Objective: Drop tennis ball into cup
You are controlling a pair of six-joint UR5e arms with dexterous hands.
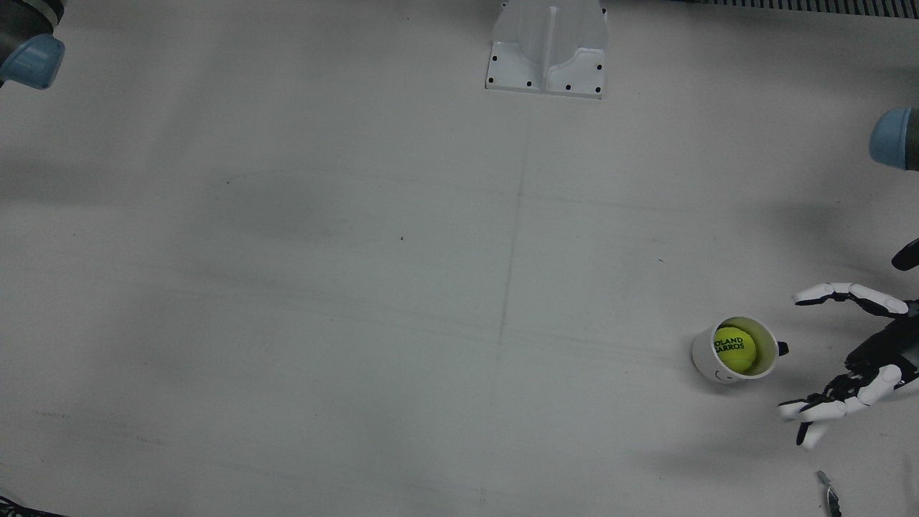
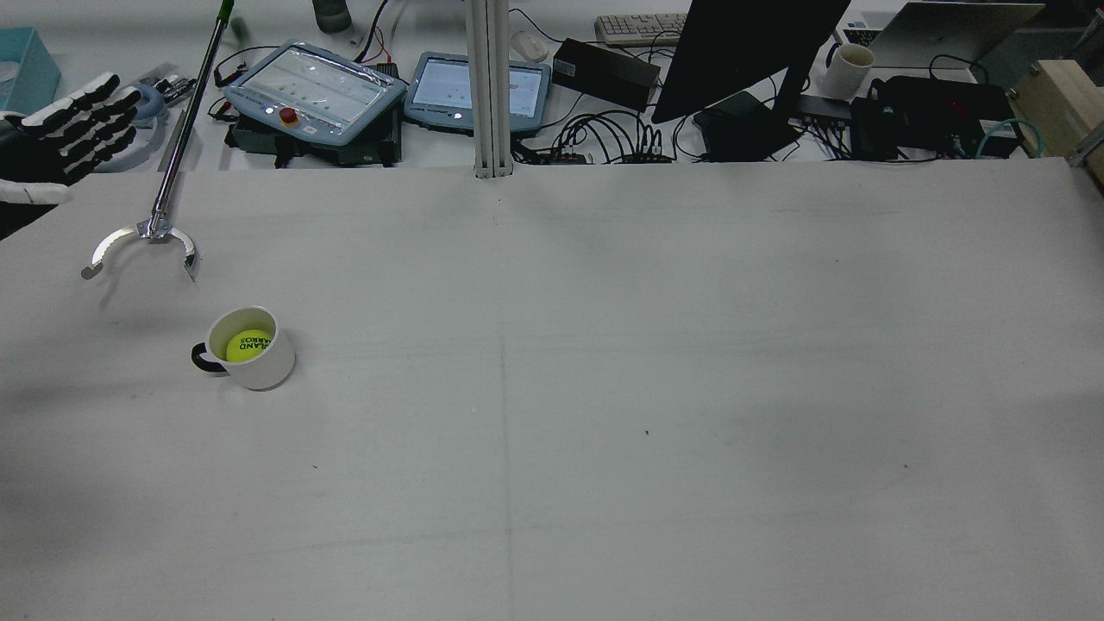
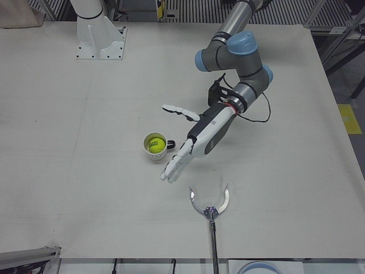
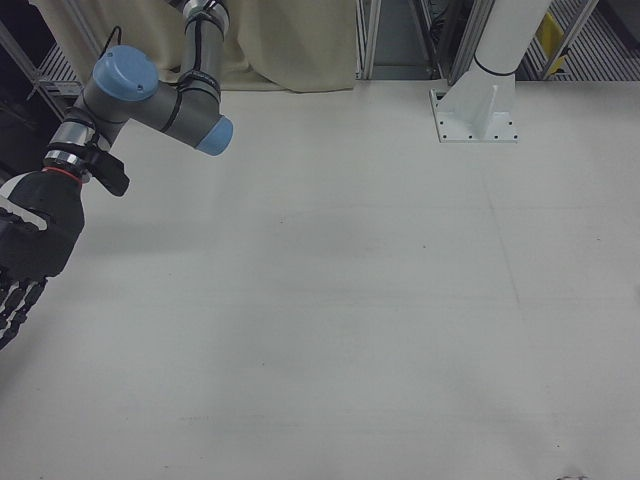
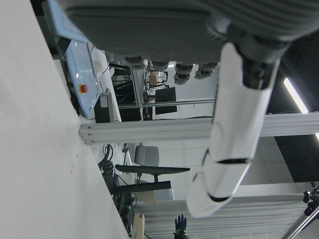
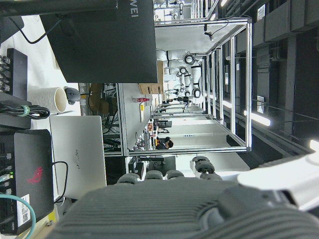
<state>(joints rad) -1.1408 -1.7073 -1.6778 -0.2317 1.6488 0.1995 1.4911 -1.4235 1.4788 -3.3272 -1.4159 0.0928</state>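
A yellow tennis ball (image 1: 734, 349) lies inside a white cup (image 1: 707, 362) with a dark handle, standing upright on the table. The ball (image 2: 248, 344) and cup (image 2: 263, 369) also show in the rear view, and the ball (image 3: 154, 143) and cup (image 3: 149, 153) in the left-front view. My left hand (image 1: 879, 352) is open and empty, fingers spread, beside the cup and a little above the table; it also shows in the left-front view (image 3: 197, 140) and the rear view (image 2: 69, 129). My right hand (image 4: 30, 240) is open and empty, far from the cup, fingers pointing level.
A metal grabber tool (image 2: 142, 237) on a long rod reaches over the table edge near the cup; it also shows in the left-front view (image 3: 210, 205). A white pedestal (image 1: 549, 50) stands at the far edge. Monitors, cables and tablets (image 2: 310, 82) lie beyond the table.
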